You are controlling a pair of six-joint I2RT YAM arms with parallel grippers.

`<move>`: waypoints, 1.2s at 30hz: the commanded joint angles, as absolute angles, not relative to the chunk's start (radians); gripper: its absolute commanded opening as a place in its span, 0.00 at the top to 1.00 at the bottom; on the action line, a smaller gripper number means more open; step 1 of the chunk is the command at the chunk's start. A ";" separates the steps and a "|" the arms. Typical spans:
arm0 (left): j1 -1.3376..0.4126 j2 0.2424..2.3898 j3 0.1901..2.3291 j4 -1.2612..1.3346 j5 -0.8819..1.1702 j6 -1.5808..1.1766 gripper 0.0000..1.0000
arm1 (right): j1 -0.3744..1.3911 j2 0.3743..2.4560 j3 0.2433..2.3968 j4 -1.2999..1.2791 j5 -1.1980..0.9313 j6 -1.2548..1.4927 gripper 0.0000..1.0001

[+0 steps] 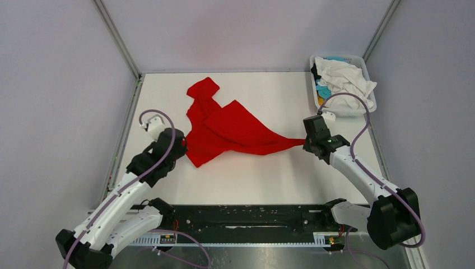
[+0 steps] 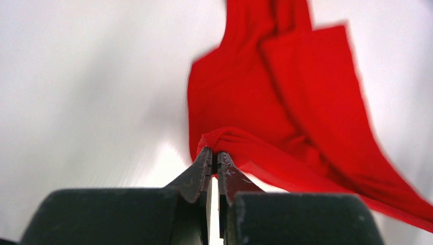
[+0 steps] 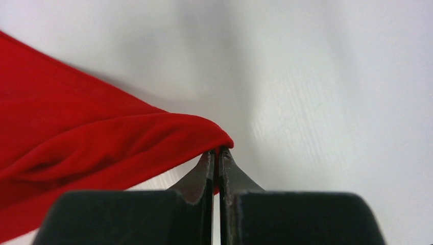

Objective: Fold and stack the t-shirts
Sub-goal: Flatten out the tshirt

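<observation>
Inventory, left to right: two arms, two pincers, one red t-shirt spread between them, one basket of further cloth.

Left pincer (image 1: 182, 147): pressed together, pinching the left edge of the red t-shirt (image 1: 229, 131). In the left wrist view, tips (image 2: 214, 153) closed on a bunched fold of red cloth (image 2: 265, 92).

Red t-shirt: one only, crumpled, lying on the desk (image 1: 263, 174) from left of centre to right of centre. One sleeve pointing toward the far edge. One loose flap folded over the middle. Right portion drawn out into a narrow, taut point.

Right pincer (image 1: 304, 142): pressed together, pinching that narrow right point of the same garment. In the right wrist view, tips (image 3: 218, 150) closed on a rolled edge of the red cloth (image 3: 76, 143), bare desk surface to the right.

Basket (image 1: 367, 73): one, white plastic, at the far right corner of the desk, behind the right pincer and well apart from the red t-shirt. White t-shirt (image 1: 344, 78) heaped on top. Turquoise cloth (image 1: 323, 89) and black cloth (image 1: 315, 71) showing at the left side. Number of garments under the heap: cannot be told.

Surroundings:
- Cables (image 1: 159, 115): two, one looped over each arm; right loop crossing in front of the basket's near wall.
- Metal uprights (image 1: 117, 39): two, at the back corners.
- Black rail (image 1: 252, 218): one, along the near edge between the arm bases.
- Green light (image 1: 330, 139): one, lit, on the right wrist.
</observation>
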State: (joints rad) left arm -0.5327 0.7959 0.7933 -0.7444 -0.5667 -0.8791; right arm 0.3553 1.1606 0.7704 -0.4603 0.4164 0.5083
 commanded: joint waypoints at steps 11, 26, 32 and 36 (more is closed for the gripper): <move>-0.502 0.737 1.449 -0.445 -0.440 -0.441 1.00 | 0.330 0.846 1.279 -0.459 0.318 0.187 1.00; -0.501 0.818 2.054 -0.572 -0.023 -0.256 1.00 | 0.330 0.666 1.737 -0.606 -0.257 0.115 1.00; -0.500 0.882 2.203 -0.574 -0.035 -0.231 1.00 | 0.329 0.665 1.830 -0.624 -0.279 0.108 1.00; -0.499 0.943 2.236 -0.561 -0.095 -0.208 1.00 | 0.329 0.690 1.841 -0.621 -0.241 0.105 1.00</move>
State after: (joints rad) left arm -0.5049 0.8482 2.2143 -0.5888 -0.0593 -0.2523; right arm 0.3328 0.6552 1.8225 -0.6197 -0.2489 0.1242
